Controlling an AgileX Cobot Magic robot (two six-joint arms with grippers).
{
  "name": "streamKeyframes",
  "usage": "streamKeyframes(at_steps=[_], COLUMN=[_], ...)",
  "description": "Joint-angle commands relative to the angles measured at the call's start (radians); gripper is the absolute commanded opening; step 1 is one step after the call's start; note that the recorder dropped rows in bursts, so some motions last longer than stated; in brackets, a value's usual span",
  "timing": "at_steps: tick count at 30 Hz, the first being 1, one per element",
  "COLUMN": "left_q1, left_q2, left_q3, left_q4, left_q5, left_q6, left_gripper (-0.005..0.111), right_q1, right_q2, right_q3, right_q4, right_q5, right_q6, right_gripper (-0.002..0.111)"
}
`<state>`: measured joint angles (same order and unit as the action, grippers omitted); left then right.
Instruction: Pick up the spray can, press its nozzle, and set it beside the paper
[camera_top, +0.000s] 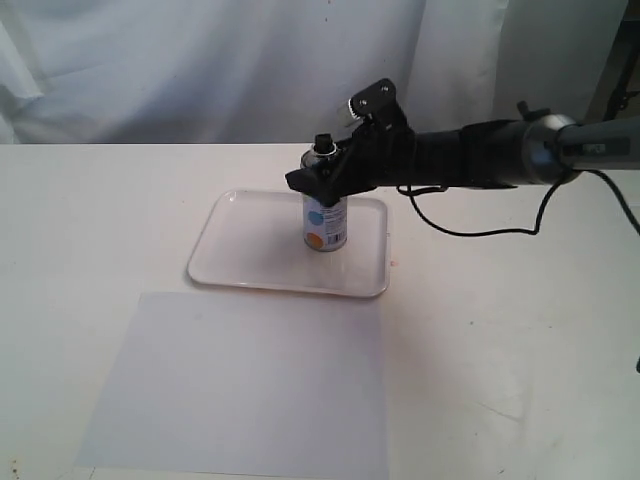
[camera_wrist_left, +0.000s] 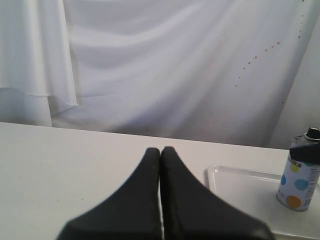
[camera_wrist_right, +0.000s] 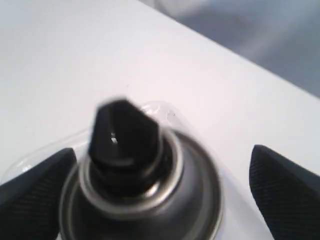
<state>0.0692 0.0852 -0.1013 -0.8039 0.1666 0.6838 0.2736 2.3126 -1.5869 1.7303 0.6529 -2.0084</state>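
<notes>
Right fingers (camera_wrist_right: 285, 185) stand spread, released, on either side of the upright spray can (camera_top: 325, 222), with its black nozzle (camera_wrist_right: 125, 135) between them. The can rests on a white tray (camera_top: 230, 262). The paper (camera_top: 250, 390) lies on the tabletop (camera_top: 90, 220), right up against the tray's front edge. Left fingers (camera_wrist_left: 145, 200) are clenched together, empty.

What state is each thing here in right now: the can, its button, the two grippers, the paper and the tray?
Spray can: upright on the tray, not lifted.
Nozzle: uncovered, nothing pressing on it.
Right gripper: open, one finger on each side of the can's top.
Left gripper: shut, empty, away from the can.
Paper: flat on the table, nothing on it.
Tray: flat, holding only the can.
</notes>
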Motion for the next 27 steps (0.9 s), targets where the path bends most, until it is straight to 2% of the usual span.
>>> streamKeyframes(at_steps=[1,6,11,15,19,22,27], left_q1=[0.001,0.001,0.001,0.001,0.001,0.001,0.001], left_q2=[-0.007,-0.007,-0.007,-0.007,-0.007,-0.007,-0.007], left_q3=[0.003,0.003,0.003,0.003,0.003,0.003,0.003], left_q4=[-0.005,-0.005,-0.005,-0.005,-0.005,-0.005,-0.005], left_q5=[-0.001,-0.001,-0.001,-0.001,-0.001,-0.001,-0.001], left_q6=[0.005,0.005,0.005,0.005,0.005,0.005,0.005], left_gripper=[0.0,0.0,0.0,0.0,0.0,0.0,0.0], right_q1=[-0.016,-0.02,-0.022,-0.022,-0.022,-0.022,-0.018], right_q2=[-0.087,-0.18,-0.302,-0.393,-0.476,-0.526,-0.616], right_q3=[-0.007,-0.007,-0.007,-0.007,-0.007,-0.005,0.091], right_q4=[0.014,-0.013,-0.198,-0.37,-0.528,-0.668,-0.755], right_q5=[0.006,0.006,-0.013,-0.023,-0.002,0.046,-0.011], right_q6=[0.035,0.156,0.41,0.659,0.938,1.039,1.187], right_gripper=[0.085,0.085,0.077,0.057,0.023,0.001,0.0])
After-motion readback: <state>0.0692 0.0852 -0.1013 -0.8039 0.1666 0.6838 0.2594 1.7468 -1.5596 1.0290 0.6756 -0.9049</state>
